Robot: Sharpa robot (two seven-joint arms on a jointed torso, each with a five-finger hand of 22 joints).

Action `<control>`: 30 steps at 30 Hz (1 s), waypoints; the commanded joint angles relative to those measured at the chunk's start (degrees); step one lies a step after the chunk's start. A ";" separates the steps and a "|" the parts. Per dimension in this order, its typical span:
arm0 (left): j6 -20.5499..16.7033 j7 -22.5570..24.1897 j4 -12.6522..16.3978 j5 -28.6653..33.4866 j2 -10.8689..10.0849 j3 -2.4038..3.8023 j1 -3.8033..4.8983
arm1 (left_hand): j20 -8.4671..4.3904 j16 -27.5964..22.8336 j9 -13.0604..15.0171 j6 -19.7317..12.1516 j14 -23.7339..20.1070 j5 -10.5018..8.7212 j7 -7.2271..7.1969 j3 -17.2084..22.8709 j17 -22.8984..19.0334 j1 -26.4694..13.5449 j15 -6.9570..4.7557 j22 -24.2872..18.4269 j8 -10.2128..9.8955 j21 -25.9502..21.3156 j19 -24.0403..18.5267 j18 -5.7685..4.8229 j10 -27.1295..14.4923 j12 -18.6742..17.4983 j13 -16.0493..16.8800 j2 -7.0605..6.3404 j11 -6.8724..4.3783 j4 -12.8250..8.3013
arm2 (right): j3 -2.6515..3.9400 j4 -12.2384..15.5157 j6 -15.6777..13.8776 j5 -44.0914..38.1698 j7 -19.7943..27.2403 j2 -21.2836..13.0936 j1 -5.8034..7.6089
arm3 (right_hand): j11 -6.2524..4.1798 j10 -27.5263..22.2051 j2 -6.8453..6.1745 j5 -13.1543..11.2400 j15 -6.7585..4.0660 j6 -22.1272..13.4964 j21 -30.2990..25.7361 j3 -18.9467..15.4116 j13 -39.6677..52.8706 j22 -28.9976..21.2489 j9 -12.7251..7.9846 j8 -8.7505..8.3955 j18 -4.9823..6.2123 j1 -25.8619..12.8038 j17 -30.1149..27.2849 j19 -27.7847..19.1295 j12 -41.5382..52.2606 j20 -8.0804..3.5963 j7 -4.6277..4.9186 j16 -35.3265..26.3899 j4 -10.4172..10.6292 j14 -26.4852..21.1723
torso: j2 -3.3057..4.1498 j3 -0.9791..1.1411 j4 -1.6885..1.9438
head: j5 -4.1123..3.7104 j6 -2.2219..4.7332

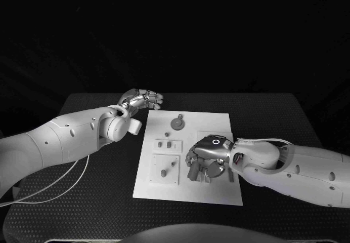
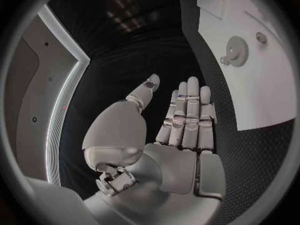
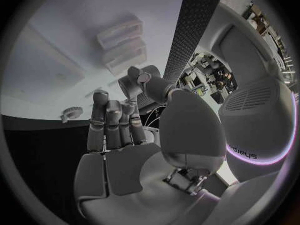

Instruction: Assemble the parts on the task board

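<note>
1. Task board: white plate in the middle of the black table. A gear lies flat near its far edge, and raised mounting blocks sit on the left half.
2. Right hand: down over the board's right-centre, fingers pointing at a cluster of parts beneath it. One looks like a cylinder, but I can't identify it for sure.
3. Right-hand fingers: curled loosely in the wrist view. I can't tell whether they're pinching a part or are just over it.
4. Left hand: off the board's far-left corner, fingers straight and apart, holding nothing.
5. Step in hand, my read: picking or seating a part at right-centre.
6. To do it well: confirm the pinch before lifting, keep the part level, align it over its seat, and press straight down.
7. Left hand could steady the board edge.
</note>
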 commanded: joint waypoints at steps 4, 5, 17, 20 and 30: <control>0.95 0.27 0.12 0.24 0.10 0.03 0.04 | 0.40 -0.34 -0.10 -0.34 -0.06 -0.20 0.00 -0.26 0.12 -0.41 0.50 0.07 -0.20 -0.42 -0.15 0.39 -0.33 -0.32 -0.07 0.02 -0.01 -0.09 | -0.01 0.06 3.81 0.15 0.45 0.22 0.00 | -0.04 0.20 0.64 -0.06 0.06 3.89 0.11 0.09 -0.08 0.65 0.57 1.34 -0.09 -0.18 -0.10 -0.15 0.06 0.04 0.95 0.17 -0.34 0.05 | -0.01 -0.02 -0.01 | -0.07 0.00; 0.93 0.27 0.12 0.24 0.07 0.03 0.04 | 0.41 -0.35 -0.10 -0.34 -0.07 -0.20 0.00 -0.26 0.12 -0.41 0.50 0.07 -0.20 -0.42 -0.15 0.39 -0.33 -0.32 -0.07 0.03 -0.01 -0.09 | -0.01 0.09 3.89 0.09 0.43 0.27 0.00 | -0.04 0.17 0.66 -0.06 0.07 3.89 0.10 0.07 -0.09 0.65 0.57 1.33 -0.09 -0.20 -0.10 -0.18 0.06 0.05 0.95 0.16 -0.37 0.02 | 0.00 0.00 0.02 | -0.11 -0.02; 0.90 0.29 0.14 0.24 0.05 0.03 0.04 | 0.42 -0.43 -0.09 -0.38 -0.09 -0.20 0.02 -0.26 0.21 -0.40 0.51 0.12 -0.19 -0.48 -0.17 0.38 -0.38 -0.31 -0.09 0.01 0.01 -0.09 | -0.01 -1.19 4.96 -1.33 0.25 0.86 -0.25 | -0.01 -0.01 0.93 -0.06 0.12 3.83 0.10 -0.10 -0.16 0.73 0.58 1.23 -0.09 -0.29 -0.14 -0.43 0.09 0.12 0.94 0.16 -0.63 -0.16 | 0.00 0.03 0.02 | -0.11 -0.05; 0.89 0.27 0.14 0.24 0.05 0.03 0.04 | 0.42 -0.45 -0.09 -0.39 -0.09 -0.20 0.03 -0.26 0.24 -0.40 0.52 0.13 -0.19 -0.49 -0.17 0.38 -0.39 -0.30 -0.09 0.01 0.01 -0.09 | -0.01 -1.91 4.66 -2.15 0.23 1.06 -0.40 | 0.01 -0.08 0.92 -0.06 0.14 3.76 0.08 -0.15 -0.18 0.75 0.57 1.17 -0.09 -0.34 -0.15 -0.53 0.10 0.16 0.95 0.15 -0.70 -0.23 | 0.00 0.02 -0.02 | -0.10 -0.05; 0.90 0.25 0.17 0.24 -0.02 0.03 0.04 | 0.43 -0.53 -0.12 -0.57 -0.07 -0.21 0.09 -0.26 0.35 -0.41 0.52 0.19 -0.26 -0.55 -0.16 0.38 -0.42 -0.29 -0.11 -0.01 0.02 -0.09 | -0.01 -3.13 4.75 -2.99 0.29 1.65 -0.87 | 0.05 -0.27 0.92 -0.06 0.21 3.50 0.04 -0.10 -0.24 0.79 0.53 0.96 -0.09 -0.31 -0.17 -0.77 0.13 0.25 1.07 0.14 -0.83 -0.43 | 0.00 -0.01 0.05 | -0.07 -0.12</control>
